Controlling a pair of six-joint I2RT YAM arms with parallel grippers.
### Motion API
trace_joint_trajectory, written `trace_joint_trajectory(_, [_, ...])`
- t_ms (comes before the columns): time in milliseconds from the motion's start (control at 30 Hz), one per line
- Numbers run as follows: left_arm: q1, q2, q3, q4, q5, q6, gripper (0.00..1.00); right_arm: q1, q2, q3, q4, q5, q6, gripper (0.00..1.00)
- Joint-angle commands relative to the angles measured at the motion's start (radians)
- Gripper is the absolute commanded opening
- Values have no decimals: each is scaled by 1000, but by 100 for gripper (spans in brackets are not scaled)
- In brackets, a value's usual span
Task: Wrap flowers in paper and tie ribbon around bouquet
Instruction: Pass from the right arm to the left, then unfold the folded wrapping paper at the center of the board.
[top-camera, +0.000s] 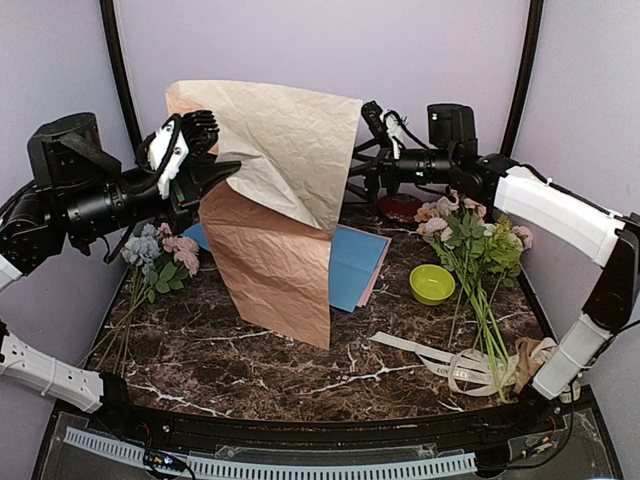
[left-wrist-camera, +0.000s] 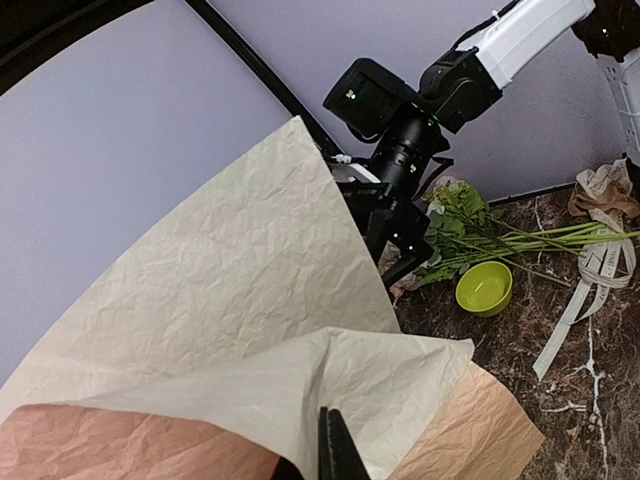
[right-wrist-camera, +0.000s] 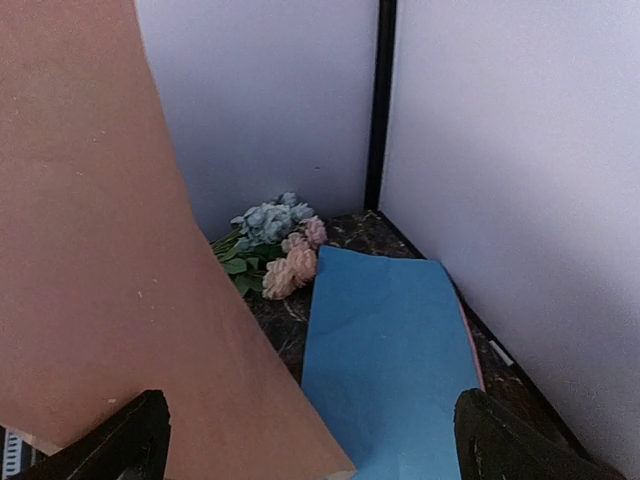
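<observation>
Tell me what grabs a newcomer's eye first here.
The big tan paper dominates: the left gripper pinches it and holds it up over mid-table. The right gripper hangs open beside its right edge. The pink-cream flowers and the ribbon lie loose on the marble table at right.

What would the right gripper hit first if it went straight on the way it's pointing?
Probably the hanging paper: its edge sits just ahead of the open right gripper. Depth is unclear; slightly aside, it would pass toward the blue sheet.

Dark marble table (top-camera: 300, 375): blue sheet (top-camera: 357, 262), green bowl (top-camera: 432, 284), flowers (top-camera: 470, 240), ribbon (top-camera: 435, 358), blue-bloom bunch (top-camera: 150, 255).
</observation>
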Motion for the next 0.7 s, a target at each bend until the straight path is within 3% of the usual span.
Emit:
trace_joint_trajectory(0, [1, -82, -42, 9, 41, -61, 0, 8, 22, 17, 93, -318, 22, 100])
trace_joint_trajectory(100, [1, -93, -49, -4, 25, -71, 0, 18, 10, -20, 71, -363, -20, 99])
trace_joint_trajectory(467, [1, -38, -44, 98, -132, -67, 0, 1, -188, -244, -37, -127, -92, 99])
trace_joint_trajectory(667, [1, -68, -67, 101, -71, -58, 0, 81, -211, -318, 156, -112, -28, 99])
